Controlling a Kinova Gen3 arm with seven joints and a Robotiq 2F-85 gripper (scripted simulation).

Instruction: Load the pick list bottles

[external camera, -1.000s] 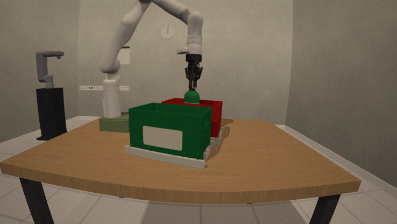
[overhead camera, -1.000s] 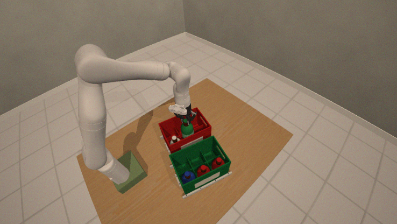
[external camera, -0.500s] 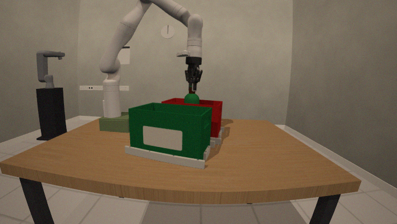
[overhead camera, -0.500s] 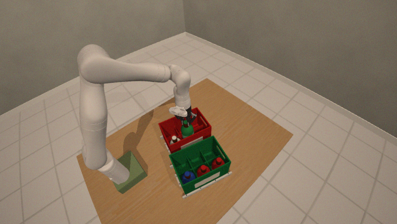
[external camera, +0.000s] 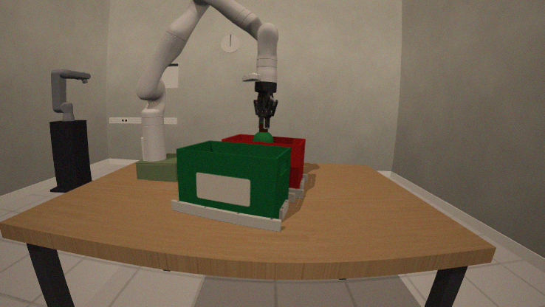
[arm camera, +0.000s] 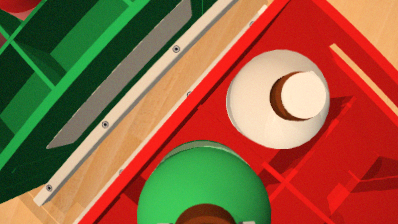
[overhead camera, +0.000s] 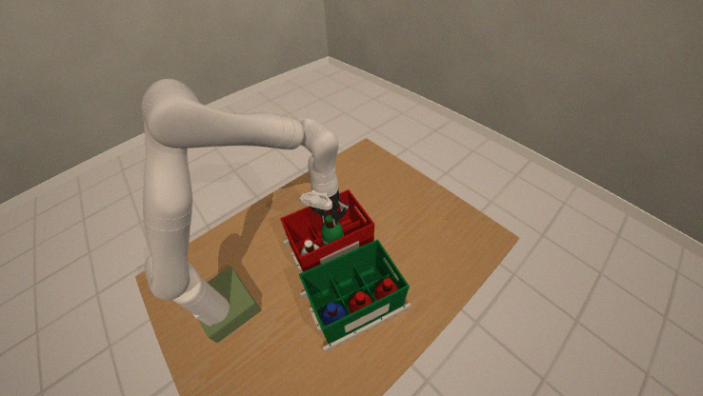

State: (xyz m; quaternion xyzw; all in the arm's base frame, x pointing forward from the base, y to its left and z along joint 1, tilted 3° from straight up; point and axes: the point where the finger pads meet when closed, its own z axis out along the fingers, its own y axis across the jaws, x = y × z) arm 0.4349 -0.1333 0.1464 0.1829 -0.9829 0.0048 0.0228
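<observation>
My claw (external camera: 264,122) is pinched part-way shut on the brown neck of the green-bodied bottle (overhead camera: 331,230), which hangs straight below it, long axis vertical. The bottle sits low in a cell of the red plastic crate (overhead camera: 361,231), shoulders at the rim, beside the white bottle (arm camera: 277,105). The green crate (external camera: 266,178) stands just in front of the red one on the wooden surface (external camera: 362,213).

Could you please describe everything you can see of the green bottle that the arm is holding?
The green bottle has a smooth, rounded green shoulder and a narrow brown neck. The tool is shut on that neck from straight above, and the bottle hangs upright. Most of its body sits down inside the red crate, in a cell beside the white bottle, with only the shoulder showing above the rim. Whether its base touches the crate floor cannot be seen.
</observation>
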